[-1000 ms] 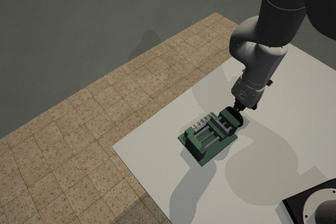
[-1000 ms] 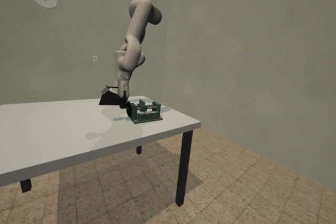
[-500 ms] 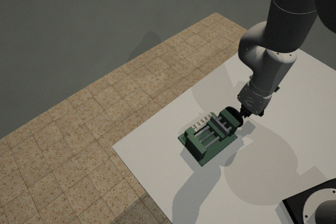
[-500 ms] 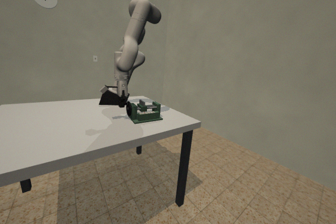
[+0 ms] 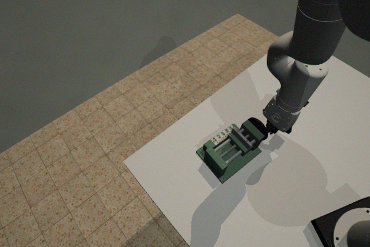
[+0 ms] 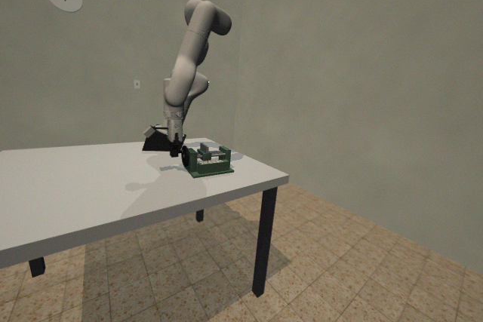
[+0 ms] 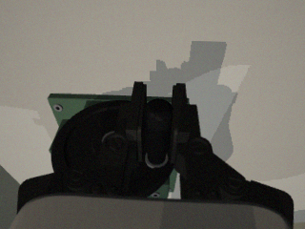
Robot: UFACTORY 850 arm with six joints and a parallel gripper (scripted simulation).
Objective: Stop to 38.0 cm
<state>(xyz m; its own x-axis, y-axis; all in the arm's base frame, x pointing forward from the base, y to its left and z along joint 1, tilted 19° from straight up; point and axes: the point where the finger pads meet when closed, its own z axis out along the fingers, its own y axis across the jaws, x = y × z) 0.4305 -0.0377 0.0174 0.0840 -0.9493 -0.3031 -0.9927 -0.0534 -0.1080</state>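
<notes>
The green stop fixture (image 5: 239, 163) (image 6: 213, 167) (image 7: 71, 104) lies on the table. Its sliding stop, a green block with a grey plate (image 5: 242, 137) (image 6: 204, 148), sits on the rods nearer the handwheel end than the far end block. A pale scale (image 5: 220, 135) (image 6: 210, 162) runs alongside; its marks are too small to read. The black handwheel (image 5: 256, 122) (image 6: 186, 157) (image 7: 91, 148) is on the end block. My gripper (image 5: 269, 129) (image 6: 177, 151) (image 7: 158, 100) is shut on the wheel's black crank handle (image 7: 157, 126), which stands between both fingers. The handle is at the wheel's right in the wrist view.
The white table (image 5: 167, 160) (image 6: 97, 194) carries the fixture and the arm's dark base plate (image 5: 324, 223) (image 6: 155, 142). The fixture stands near a table corner. The arm comes down over the handwheel end.
</notes>
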